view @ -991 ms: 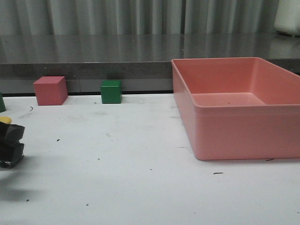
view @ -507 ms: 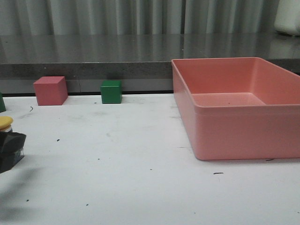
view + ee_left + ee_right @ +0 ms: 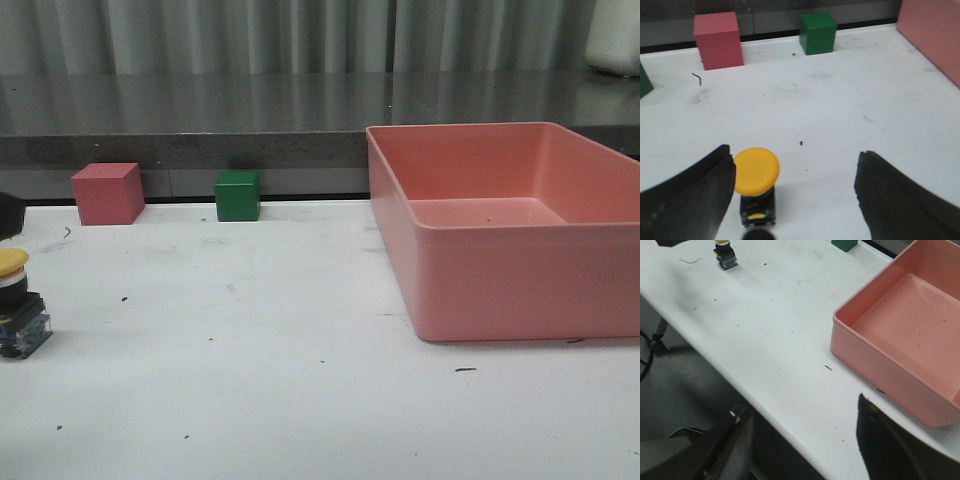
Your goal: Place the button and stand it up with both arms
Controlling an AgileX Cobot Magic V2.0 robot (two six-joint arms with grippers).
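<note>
One unlabelled upright button (image 3: 17, 303), no writing.

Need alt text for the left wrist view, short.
Yellow-capped button stands upright on the white table between the open left gripper fingers, nearer one finger. Beyond it sit a pink cube and a green cube.

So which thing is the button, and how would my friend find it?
Start at the big pink bin and cross the white table to its far left edge. The button stands there upright, apart from the pink cube and green cube; only it has a round yellow cap.
</note>
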